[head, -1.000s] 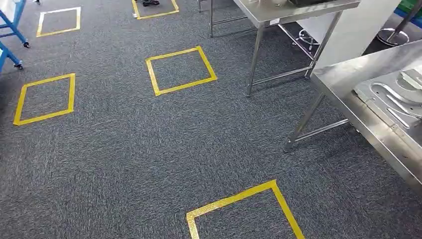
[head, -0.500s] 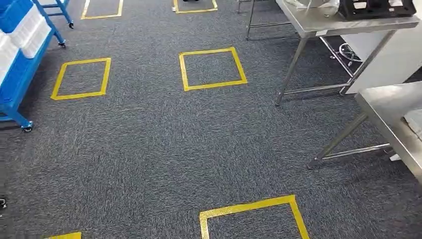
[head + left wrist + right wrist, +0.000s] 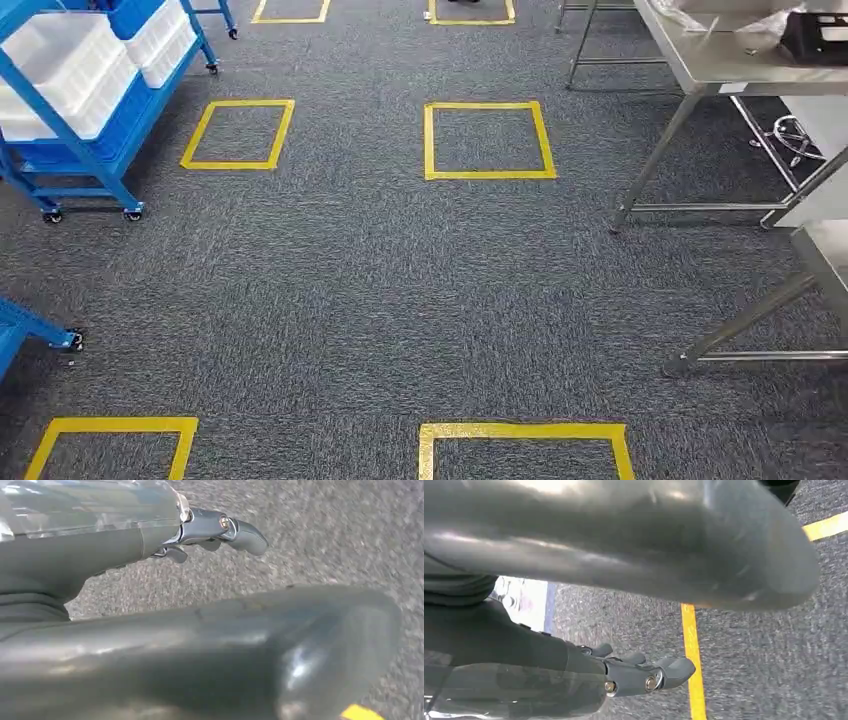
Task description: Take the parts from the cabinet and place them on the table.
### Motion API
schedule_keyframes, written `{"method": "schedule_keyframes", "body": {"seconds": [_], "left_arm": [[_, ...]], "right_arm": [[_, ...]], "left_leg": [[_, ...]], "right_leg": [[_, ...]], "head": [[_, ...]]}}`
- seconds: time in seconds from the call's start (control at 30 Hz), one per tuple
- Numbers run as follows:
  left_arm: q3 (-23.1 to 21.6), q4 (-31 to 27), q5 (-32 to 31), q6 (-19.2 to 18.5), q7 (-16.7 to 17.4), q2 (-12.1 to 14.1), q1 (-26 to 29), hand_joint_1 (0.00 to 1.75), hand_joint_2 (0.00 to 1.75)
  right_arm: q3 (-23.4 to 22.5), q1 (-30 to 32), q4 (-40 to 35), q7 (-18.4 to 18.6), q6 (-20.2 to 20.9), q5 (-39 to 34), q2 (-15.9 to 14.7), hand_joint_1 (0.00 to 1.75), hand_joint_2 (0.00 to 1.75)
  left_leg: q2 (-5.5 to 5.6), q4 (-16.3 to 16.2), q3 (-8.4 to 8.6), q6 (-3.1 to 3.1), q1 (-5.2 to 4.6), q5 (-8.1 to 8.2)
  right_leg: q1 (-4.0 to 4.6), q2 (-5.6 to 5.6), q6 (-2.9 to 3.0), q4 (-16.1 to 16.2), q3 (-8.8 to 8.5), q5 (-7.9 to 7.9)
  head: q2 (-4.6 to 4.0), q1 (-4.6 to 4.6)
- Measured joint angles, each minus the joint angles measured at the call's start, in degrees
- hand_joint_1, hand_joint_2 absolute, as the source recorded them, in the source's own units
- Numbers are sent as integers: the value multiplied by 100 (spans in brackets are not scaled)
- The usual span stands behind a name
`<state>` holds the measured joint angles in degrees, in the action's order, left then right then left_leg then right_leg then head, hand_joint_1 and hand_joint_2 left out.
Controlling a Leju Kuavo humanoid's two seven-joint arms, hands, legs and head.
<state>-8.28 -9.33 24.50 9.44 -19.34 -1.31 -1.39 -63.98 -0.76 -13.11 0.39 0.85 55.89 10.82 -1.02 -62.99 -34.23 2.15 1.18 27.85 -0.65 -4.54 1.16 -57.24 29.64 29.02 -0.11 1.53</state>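
A blue wheeled cabinet (image 3: 100, 150) stands at the far left in the head view, with white bins (image 3: 70, 65) on its shelves. The corner of a steel table (image 3: 825, 245) shows at the right edge, and a second steel table (image 3: 715, 65) stands behind it. My left hand (image 3: 215, 635) hangs over the grey carpet with its fingers (image 3: 235, 530) stretched out and nothing in it. My right hand (image 3: 634, 545) also hangs above the carpet, its fingers (image 3: 659, 675) loosely extended and holding nothing.
Yellow tape squares (image 3: 488, 140) mark the grey carpet in rows. Another blue frame with a caster (image 3: 40, 330) pokes in at the left edge. A black object (image 3: 815, 35) and clear plastic lie on the far table. Table legs (image 3: 650, 160) reach the floor at right.
The whole picture has slid to the right, so the camera has turned left. The blue cabinet has come into view, and the metal part on the near table has left the frame.
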Motion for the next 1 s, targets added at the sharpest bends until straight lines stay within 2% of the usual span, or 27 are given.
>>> {"method": "schedule_keyframes", "body": {"seconds": [0.03, 0.07, 0.1, 0.17, 0.2, 0.23, 0.27, 0.3, 0.33, 0.37, 0.4, 0.43, 0.47, 0.5, 0.53, 0.57, 0.63, 0.7, 0.73, 0.77, 0.8, 0.87, 0.9, 0.93, 0.97, 1.0], "left_arm": [[-6, 0, -2, 0, 0, 0, -10, 0, 0], [-13, 0, -2, -4, 2, -2, -33, 0, 0], [-17, 0, -7, -7, -7, -2, -35, 0, 0], [-31, 0, -4, -7, -7, -2, -5, 0, 0], [-41, 0, -7, -7, -7, 2, -5, 0, 0], [-48, 0, -4, -7, -7, 0, 2, 0, 0], [-52, 0, -4, -7, -9, 2, -7, 0, 0], [-55, 0, -2, -7, -13, 4, -17, 0, 0], [-57, 0, -2, -9, -13, 2, -22, 0, 0], [-57, 0, -4, -13, -13, 2, -20, 0, 0], [-61, 0, -9, -13, -11, 2, -16, 0, 0], [-63, 0, -13, -13, 0, 2, -15, 0, 0], [-63, 0, -28, -11, 7, 2, -16, 0, 0], [-66, 0, -33, -11, 9, 2, -19, 0, 0], [-68, 0, -35, -11, 9, 0, -21, 0, 0], [-70, 0, -35, -11, 7, -13, -33, 0, 0], [-72, 0, -37, -13, 0, -13, -42, 0, 0], [-72, 0, -42, -20, -4, -13, 2, 0, 0], [-72, 0, -42, -20, -11, -7, 0, 0, 0], [-72, 0, -44, -20, -15, -2, -9, 0, 0], [-74, 0, -52, -20, -15, -2, -26, 0, 0], [-76, 0, -66, -28, -17, -2, -42, 0, 0], [-79, 0, -66, -31, -17, -2, -40, 0, 0], [-79, 0, -68, -31, -18, 0, -40, 0, 0], [-79, 0, -68, -31, -17, 2, -26, 0, 0], [-79, 0, -68, -28, -17, 9, -19, 0, 0]], "right_arm": [[-2, 1, 0, 2, 0, 0, 0, 0, 0], [-15, 5, 0, 4, -2, 2, -2, 0, 0], [-33, 2, 0, 4, 0, 4, -2, 0, 0], [-41, -35, 0, 7, -2, 7, -2, 0, 0], [-42, -59, 0, 9, -2, 7, 0, 0, 0], [-46, -48, 0, 11, -2, 9, -2, 0, 0], [-50, -31, 0, 9, -2, 11, 0, 0, 0], [-55, -25, 0, 11, -2, 13, 0, 0, 0], [-70, -19, 2, 11, -2, 15, 0, 0, 0], [-79, -15, 2, 11, -2, 18, 0, 0, 0], [-83, -10, 2, 11, -4, 20, 0, 0, 0], [-85, -9, 2, 11, -9, 22, 0, 0, 0], [-89, -9, 2, 9, -11, 24, 0, 0, 0], [-92, -9, 2, 9, -11, 22, 0, 0, 0], [-94, 1, 2, 7, -13, 24, -2, 0, 0], [-103, 6, 2, 4, -20, 26, -15, 0, 0], [-109, -17, 2, 0, -28, 46, -20, 0, 0], [-109, -45, 2, -2, -28, 61, -20, 0, 0], [-111, -46, 2, -4, -26, 68, -13, 0, 0], [-114, -28, 2, -7, -24, 70, -15, 0, 0], [-116, -7, 2, -11, -17, 90, -15, 0, 0], [-118, 2, 2, -9, 9, 109, -15, 0, 0], [-118, -2, 2, -9, 11, 109, -15, 0, 0], [-118, -5, 2, -9, 13, 110, -15, 0, 0], [-118, -7, 2, -9, 18, 116, -13, 0, 0], [-118, -13, 2, -9, 26, 120, -13, 0, 0]], "left_leg": [[-249, 439, 250, -14, -5, -105], [-288, 522, 278, -58, -49, -71], [-203, 518, 264, -109, -56, -80], [-101, 514, 214, -173, -102, -77], [-33, 575, 266, -233, -72, -113], [13, 606, 284, -273, -47, -144], [51, 616, 276, -312, -46, -162], [97, 616, 258, -331, -46, -169], [164, 614, 246, -339, -58, -169], [240, 612, 244, -340, -74, -169], [318, 611, 253, -345, -88, -165], [397, 610, 267, -346, -98, -164], [491, 609, 289, -351, -107, -159], [576, 609, 312, -349, -110, -151], [646, 610, 316, -339, -104, -143], [690, 595, 297, -320, -123, -134], [801, 595, 252, -263, -81, -148], [935, 648, 224, -179, -77, -168], [692, 549, 234, -187, -85, -108], [373, 325, 124, -169, -117, 60], [253, -62, -74, -140, -104, 280], [189, -940, -540, -83, -56, 650], [176, -1173, -664, -51, -30, 668], [155, -1083, -624, -20, 1, 534], [121, -752, -458, 6, 25, 312], [55, -224, -181, 32, 44, 36]], "right_leg": [[13, -52, -35, -16, -26, 24], [49, -96, -87, -46, -23, 62], [44, -141, -114, -32, -37, 63], [26, -225, -183, -10, -80, 57], [20, -273, -226, -11, -98, 81], [-26, -31, -255, -108, -79, 169], [-23, 205, -252, -373, 58, 372], [-19, 347, -255, -827, 286, 619], [-18, 409, -260, -1338, 543, 834], [-17, 428, -258, -1741, 760, 946], [-12, 433, -243, -1884, 866, 895], [-6, 440, -221, -1738, 834, 711], [4, 472, -180, -1317, 673, 395], [27, 554, -128, -758, 443, 69], [52, 768, -72, -240, 238, -183], [42, 968, -26, -107, 184, -112], [67, 867, -28, -50, 177, -118], [64, 748, 19, 38, 131, -145], [8, 640, 20, 132, 66, -191], [12, 590, 54, 185, 20, -189], [17, 495, 73, 192, 8, -185], [23, 318, 71, 185, 9, -161], [20, 238, 60, 181, 6, -145], [13, 165, 40, 177, -14, -126], [2, 102, 18, 166, -37, -101], [-16, 36, -20, 145, -64, -66]], "head": [[0, 0], [0, -4], [0, -31], [0, -28], [0, -28], [0, -35], [0, -47], [0, -68], [0, -68], [0, -68], [0, -68], [0, -68], [0, -68], [0, -68], [0, -68], [-2, -63], [0, -68], [0, -66], [0, -61], [0, -52], [0, -37], [-2, -42], [0, -39], [0, -42], [0, -42], [0, -42]]}}
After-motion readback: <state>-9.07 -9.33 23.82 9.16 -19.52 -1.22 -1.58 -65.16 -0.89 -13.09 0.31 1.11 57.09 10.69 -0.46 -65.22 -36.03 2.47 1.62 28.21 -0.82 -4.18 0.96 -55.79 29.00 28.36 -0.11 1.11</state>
